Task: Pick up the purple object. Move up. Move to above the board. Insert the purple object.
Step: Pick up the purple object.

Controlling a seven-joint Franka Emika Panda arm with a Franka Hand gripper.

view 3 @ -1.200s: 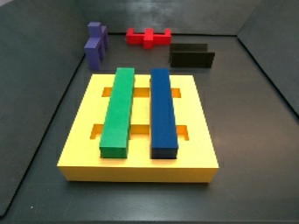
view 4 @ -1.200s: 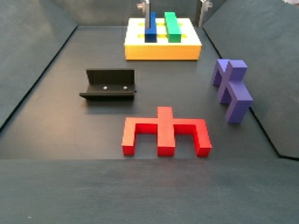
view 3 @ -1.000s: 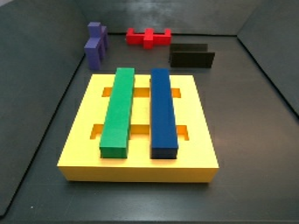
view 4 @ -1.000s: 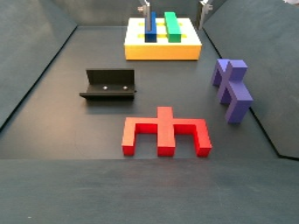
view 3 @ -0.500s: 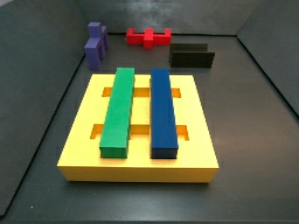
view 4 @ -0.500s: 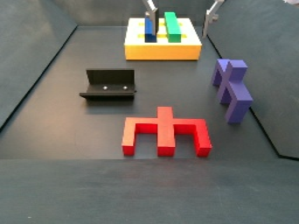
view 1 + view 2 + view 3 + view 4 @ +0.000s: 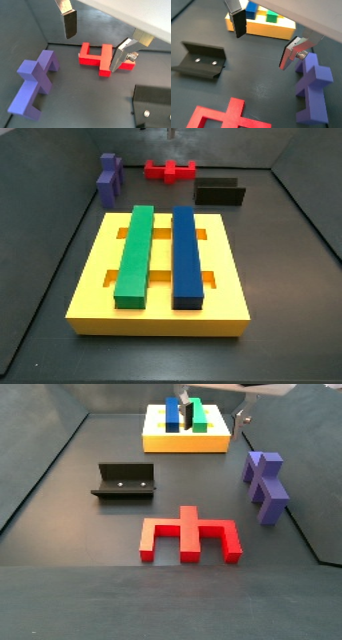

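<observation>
The purple object point(image 7: 266, 484) stands upright on the dark floor by the right wall; it also shows in both wrist views point(image 7: 32, 87) point(image 7: 312, 91) and in a side view point(image 7: 108, 178). The gripper point(image 7: 210, 411) hangs high, open and empty, in front of the yellow board point(image 7: 187, 442). In both wrist views the gripper point(image 7: 95, 39) point(image 7: 264, 39) holds nothing between its fingers point(image 7: 68, 23) point(image 7: 291, 54), though in the first the red forked piece shows between them on the floor below, and the purple object stands apart, off to one side. The board point(image 7: 94, 278) carries a green bar point(image 7: 135, 253) and a blue bar point(image 7: 187, 253).
A red forked piece point(image 7: 191, 536) point(image 7: 100, 57) lies on the floor near the purple object. The dark fixture point(image 7: 126, 481) point(image 7: 201, 62) stands to the left of it. Dark walls close in the floor on both sides.
The gripper has turned but otherwise barely moved. Its jaws stay open. The pieces have not moved.
</observation>
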